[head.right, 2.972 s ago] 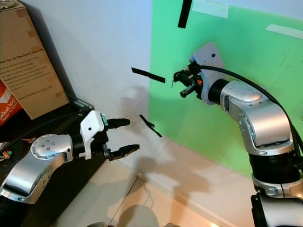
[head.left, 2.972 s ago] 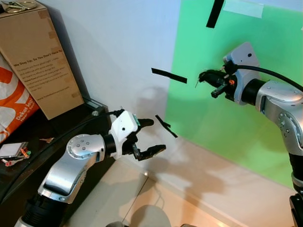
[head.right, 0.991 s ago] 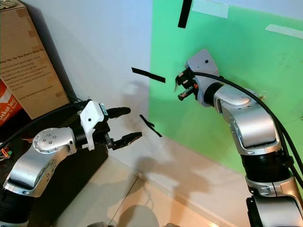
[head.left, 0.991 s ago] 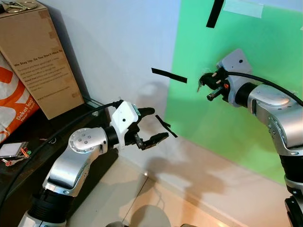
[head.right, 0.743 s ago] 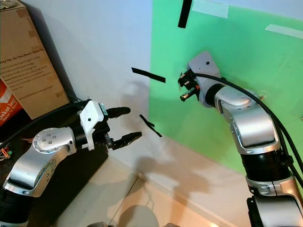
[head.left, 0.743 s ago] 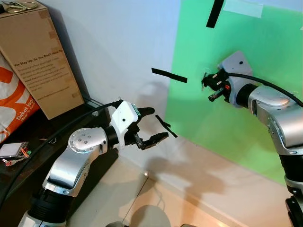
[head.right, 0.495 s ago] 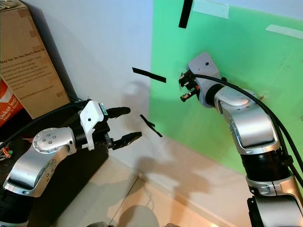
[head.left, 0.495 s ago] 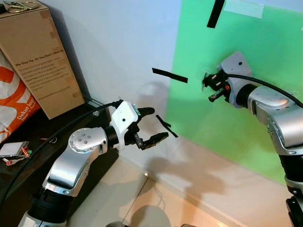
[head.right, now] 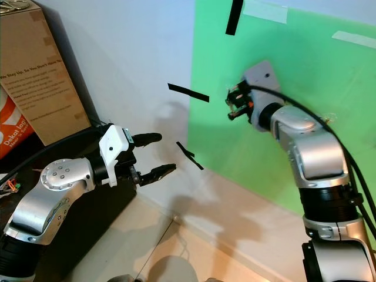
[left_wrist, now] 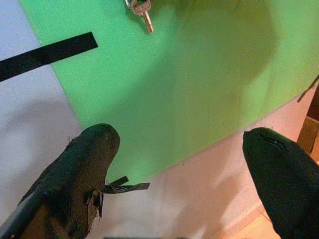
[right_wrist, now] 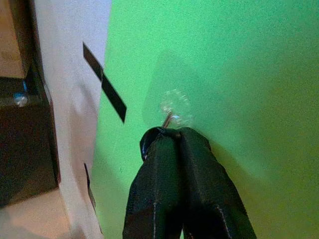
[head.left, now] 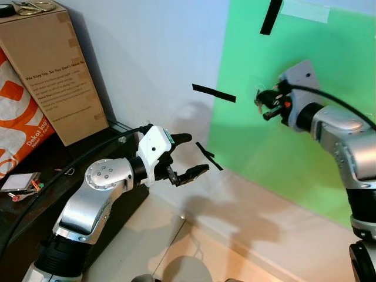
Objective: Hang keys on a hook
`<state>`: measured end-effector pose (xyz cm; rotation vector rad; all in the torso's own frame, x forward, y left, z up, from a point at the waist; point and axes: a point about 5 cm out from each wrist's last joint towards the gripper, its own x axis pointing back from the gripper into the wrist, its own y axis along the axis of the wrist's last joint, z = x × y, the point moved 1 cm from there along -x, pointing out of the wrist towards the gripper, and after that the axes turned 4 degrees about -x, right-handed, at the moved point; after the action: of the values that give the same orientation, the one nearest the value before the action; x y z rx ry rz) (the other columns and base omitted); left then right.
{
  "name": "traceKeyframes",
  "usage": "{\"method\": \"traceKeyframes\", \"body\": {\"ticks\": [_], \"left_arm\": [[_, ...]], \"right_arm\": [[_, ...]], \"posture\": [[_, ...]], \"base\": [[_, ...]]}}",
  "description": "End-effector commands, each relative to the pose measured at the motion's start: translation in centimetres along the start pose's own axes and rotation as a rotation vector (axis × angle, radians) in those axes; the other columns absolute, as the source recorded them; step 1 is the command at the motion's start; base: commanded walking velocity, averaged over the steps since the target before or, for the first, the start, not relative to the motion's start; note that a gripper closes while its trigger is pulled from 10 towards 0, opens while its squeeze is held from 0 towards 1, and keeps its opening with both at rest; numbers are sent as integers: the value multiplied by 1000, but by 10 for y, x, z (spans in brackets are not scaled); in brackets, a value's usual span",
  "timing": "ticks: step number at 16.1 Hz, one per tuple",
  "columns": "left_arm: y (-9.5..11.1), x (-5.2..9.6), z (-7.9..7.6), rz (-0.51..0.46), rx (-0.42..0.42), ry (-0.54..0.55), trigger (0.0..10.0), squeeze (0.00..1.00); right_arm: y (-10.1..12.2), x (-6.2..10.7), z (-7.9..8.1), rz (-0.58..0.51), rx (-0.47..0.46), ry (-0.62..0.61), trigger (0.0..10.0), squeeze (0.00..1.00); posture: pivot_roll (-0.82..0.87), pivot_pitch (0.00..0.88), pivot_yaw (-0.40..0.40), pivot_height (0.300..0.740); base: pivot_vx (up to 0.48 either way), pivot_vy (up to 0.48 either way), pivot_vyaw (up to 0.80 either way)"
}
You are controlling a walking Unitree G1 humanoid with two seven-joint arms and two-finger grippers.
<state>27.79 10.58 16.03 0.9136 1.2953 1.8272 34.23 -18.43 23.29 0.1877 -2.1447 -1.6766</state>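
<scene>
Keys (left_wrist: 143,11) dangle against the green sheet (head.left: 329,147), cut off by the frame edge. Right gripper (right_wrist: 172,134), fingers pressed together, sits at the clear hook (right_wrist: 174,107), shifted slightly since before. Left gripper (head.left: 191,155) gapes wide, idle.

Right gripper (right_wrist: 174,135) closed, left gripper (head.left: 191,155) agape.

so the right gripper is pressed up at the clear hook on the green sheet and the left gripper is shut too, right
Not quite: the left gripper is open, its two black fingers spread wide apart in the left wrist view. The right gripper is indeed shut, up at the clear hook on the green sheet.
</scene>
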Motion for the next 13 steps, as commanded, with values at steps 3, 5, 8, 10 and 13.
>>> {"method": "traceKeyframes", "body": {"ticks": [3, 5, 8, 10, 13], "left_arm": [[1, 0, 2, -9, -8, 7, 10000, 0], [1, 0, 2, -9, -7, 7, 10000, 0], [1, -1, 2, -10, -8, 9, 10000, 0], [1, 0, 2, -9, -7, 9, 10000, 0], [1, 0, 2, -7, -5, 8, 10000, 0]], "right_arm": [[22, 7, -9, -90, -33, -31, 10000, 0], [23, 7, -7, -99, -41, -14, 10000, 0], [19, 5, -6, -76, -26, -17, 10000, 0], [13, 4, -2, -52, -5, -8, 10000, 0], [1, 2, 6, 10, 60, 26, 10000, 0]], "posture": [[-62, 0, -15, 740], [-62, 0, -15, 740], [-62, 0, -18, 740], [-61, 0, -21, 740], [-61, 0, -21, 740]], "base": [[0, 0, 0], [0, 0, 0], [0, 0, 0], [0, 0, 0], [0, 0, 0]]}}
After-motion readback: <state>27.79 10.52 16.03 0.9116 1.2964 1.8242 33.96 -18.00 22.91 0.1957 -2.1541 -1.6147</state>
